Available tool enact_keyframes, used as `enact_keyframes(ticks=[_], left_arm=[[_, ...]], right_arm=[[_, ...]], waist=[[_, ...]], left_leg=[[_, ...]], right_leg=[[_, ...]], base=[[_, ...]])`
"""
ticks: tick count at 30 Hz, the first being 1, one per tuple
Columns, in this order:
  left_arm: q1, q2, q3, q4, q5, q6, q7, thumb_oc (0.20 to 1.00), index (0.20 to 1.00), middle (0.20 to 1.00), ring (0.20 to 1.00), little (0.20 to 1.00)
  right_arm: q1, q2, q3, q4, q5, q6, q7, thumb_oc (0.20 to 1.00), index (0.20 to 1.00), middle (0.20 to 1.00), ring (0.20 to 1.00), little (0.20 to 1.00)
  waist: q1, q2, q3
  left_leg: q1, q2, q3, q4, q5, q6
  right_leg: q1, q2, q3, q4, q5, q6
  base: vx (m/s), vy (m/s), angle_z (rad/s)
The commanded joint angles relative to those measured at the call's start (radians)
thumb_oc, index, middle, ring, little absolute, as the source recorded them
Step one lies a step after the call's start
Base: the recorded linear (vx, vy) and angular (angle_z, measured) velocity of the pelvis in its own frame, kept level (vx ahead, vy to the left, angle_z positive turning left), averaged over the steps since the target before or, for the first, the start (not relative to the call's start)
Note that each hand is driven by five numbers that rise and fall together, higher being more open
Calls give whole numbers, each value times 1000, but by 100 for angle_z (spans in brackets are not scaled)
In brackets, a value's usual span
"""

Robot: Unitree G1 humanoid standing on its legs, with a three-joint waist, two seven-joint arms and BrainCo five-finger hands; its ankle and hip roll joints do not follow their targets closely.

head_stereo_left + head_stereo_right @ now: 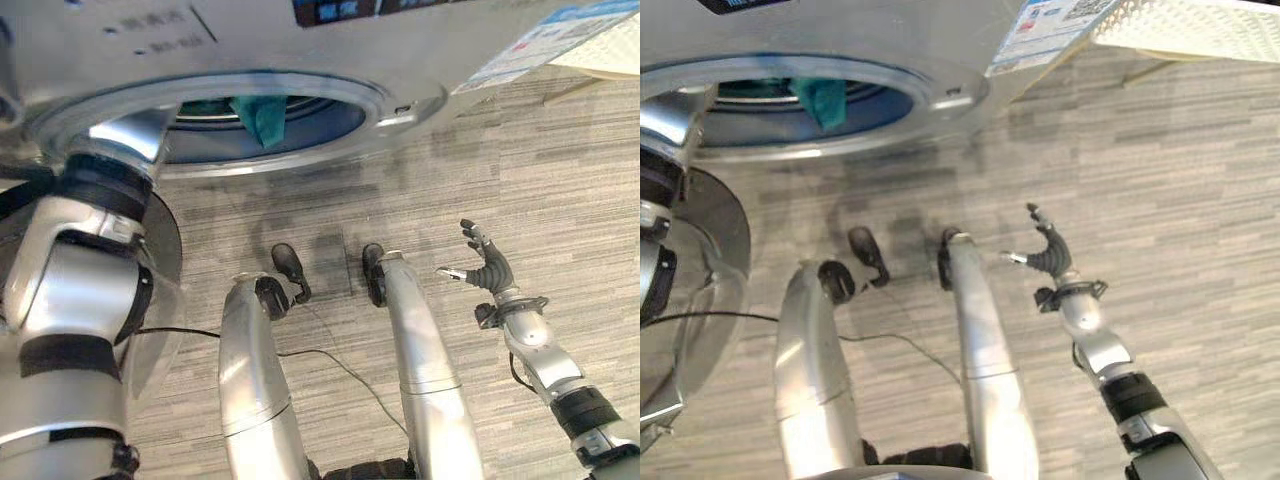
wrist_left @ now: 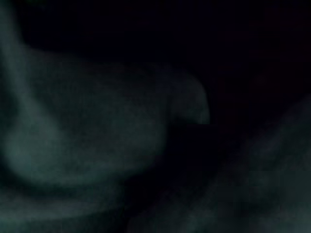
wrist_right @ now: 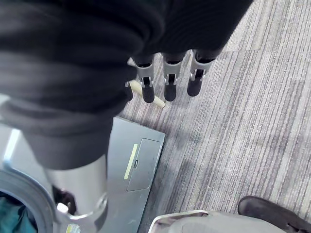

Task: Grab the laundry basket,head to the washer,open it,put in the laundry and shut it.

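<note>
Glossy silver washer (image 1: 300, 50), teal cloth laundry (image 1: 262, 118) inside, matt grey striped carpet floor (image 1: 560, 180).

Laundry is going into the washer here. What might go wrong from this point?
Teal laundry hangs over the lip of the washer opening; shutting the door now would likely trap it against the seal. The left arm reaches into the drum with its hand hidden inside, so pulling out may drag cloth back onto the floor. The right hand hangs open to the side and cannot help tuck the laundry in.
</note>
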Motion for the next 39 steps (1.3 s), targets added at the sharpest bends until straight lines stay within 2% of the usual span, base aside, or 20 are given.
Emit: enact_keyframes(ticks=[1,3,4,5,7,12,14,15,17,19,21,24,27,29,33,34,35,37,38,39], left_arm=[[-64,42,-100,86,214,16,6,1000,1000,1000,1000,1000],[-77,36,-130,95,248,22,-14,1000,1000,1000,1000,1000],[-79,-2,-185,174,291,44,-146,1000,1000,1000,1000,1000],[-84,-4,-188,178,291,43,-148,1000,1000,1000,1000,1000],[-80,-12,-223,198,340,50,-249,1000,1000,1000,1000,1000],[-50,-19,-220,180,375,42,-301,1000,1000,1000,1000,1000],[-20,-14,-192,147,362,37,-293,1000,1000,1000,1000,1000],[62,6,-141,64,345,26,-279,1000,1000,1000,1000,1000],[111,6,-108,32,327,24,-283,1000,1000,1000,1000,1000],[229,7,-27,-30,284,12,-291,1000,1000,1000,1000,1000],[373,-44,74,-69,191,-10,-302,1000,1000,1000,1000,1000],[657,-130,238,-186,55,-39,-340,1000,1000,1000,1000,1000],[909,-241,334,-272,-27,-64,-384,1000,1000,1000,1000,1000],[1041,-308,362,-288,-60,-69,-413,1000,1000,1000,1000,1000],[1230,-381,404,-295,-123,-73,-468,1000,1000,1000,1000,1000],[1303,-405,416,-277,-132,-74,-492,1000,1000,1000,1000,1000],[1326,-417,417,-252,-131,-68,-505,1000,1000,1000,1000,1000],[1371,-428,415,-208,-105,-60,-525,1000,1000,1000,1000,1000],[1416,-443,416,-165,-75,-53,-535,1000,1000,1000,1000,1000],[1434,-449,420,-150,-65,-50,-539,1000,1000,1000,1000,1000]], right_arm=[[88,-10,29,-55,62,-65,0,1000,1000,1000,1000,1000],[89,-13,26,-57,58,-65,2,1000,1000,1000,1000,1000],[88,-28,21,-53,55,-56,17,1000,1000,1000,1000,1000],[88,-27,20,-53,55,-56,17,1000,1000,1000,1000,1000],[92,-30,10,-53,45,-41,36,1000,1000,1000,1000,1000],[94,-27,-3,-40,35,-36,53,1000,1000,1000,1000,1000],[96,-21,-6,-31,32,-38,50,1000,1000,1000,1000,1000],[93,-8,-5,-17,24,-34,45,1000,1000,1000,1000,1000],[91,-6,0,-9,18,-31,41,1000,1000,1000,1000,1000],[86,11,2,14,5,-17,33,1000,1000,1000,1000,1000],[81,38,9,52,-10,5,25,1000,1000,1000,1000,1000],[97,69,6,100,-39,37,11,1000,1000,1000,1000,1000],[117,95,-9,156,-68,67,9,1000,1000,1000,1000,1000],[131,106,-28,206,-67,77,11,1000,1000,1000,1000,1000],[164,114,-63,258,-68,87,25,1000,1000,1000,1000,1000],[188,127,-80,285,-58,84,34,1000,1000,1000,1000,1000],[197,132,-88,306,-54,83,39,1000,1000,1000,1000,1000],[221,143,-103,330,-55,83,53,1000,1000,1000,1000,1000],[241,151,-114,352,-62,82,59,1000,1000,1000,1000,1000],[252,155,-121,360,-62,82,64,1000,1000,1000,1000,1000]], waist=[[-49,46,-159],[-46,46,-160],[-43,48,-167],[-42,47,-167],[-37,50,-174],[-29,50,-189],[-25,51,-196],[-9,54,-205],[-8,55,-207],[2,52,-210],[13,47,-211],[25,41,-200],[44,34,-185],[53,28,-182],[70,23,-191],[73,21,-209],[75,20,-225],[74,19,-251],[73,13,-283],[73,11,-300]], left_leg=[[-4,10,-97,106,-159,31],[-10,9,-98,110,-159,31],[-18,4,-101,118,-155,31],[-19,4,-102,118,-155,31],[-21,-2,-104,111,-150,27],[-17,-6,-108,101,-143,20],[-11,-10,-110,92,-139,15],[20,-14,-113,63,-128,7],[42,-15,-110,47,-123,4],[93,-18,-103,-1,-110,-3],[158,-22,-99,-63,-93,-11],[305,-40,-77,-197,-50,-26],[479,-68,-53,-357,9,-44],[604,-81,-50,-478,51,-54],[813,-102,-55,-701,133,-76],[910,-109,-57,-809,172,-86],[948,-109,-51,-878,225,-89],[1041,-105,-51,-970,263,-101],[1124,-110,-51,-1050,286,-106],[1150,-115,-54,-1069,292,-106]], right_leg=[[-2,-8,32,-115,43,38],[-9,-8,30,-109,43,38],[-15,-9,23,-105,46,37],[-16,-9,23,-105,46,37],[-21,-11,19,-106,47,35],[-17,-15,17,-108,43,30],[-10,-18,16,-112,40,29],[23,-28,14,-123,34,28],[44,-31,14,-135,35,28],[92,-41,11,-171,38,29],[153,-54,8,-222,46,31],[288,-69,-5,-337,72,36],[450,-85,-20,-467,112,43],[577,-95,-28,-575,148,50],[786,-98,-60,-767,209,70],[880,-94,-74,-866,238,79],[919,-92,-88,-929,279,78],[1017,-91,-100,-1019,302,83],[1101,-79,-103,-1100,327,92],[1130,-73,-101,-1129,336,96]], base=[[0,0,0],[5,-19,-1],[7,-33,-3],[2,-37,-1],[0,0,0],[-7,-26,6],[-25,-28,7],[-39,-22,8],[-39,-17,9],[-55,-13,9],[-73,-8,10],[-71,-7,11],[-48,-9,25],[-10,-24,20],[41,-54,16],[7,-94,9],[52,-85,12],[92,-66,18],[147,-43,21],[126,-15,16]])
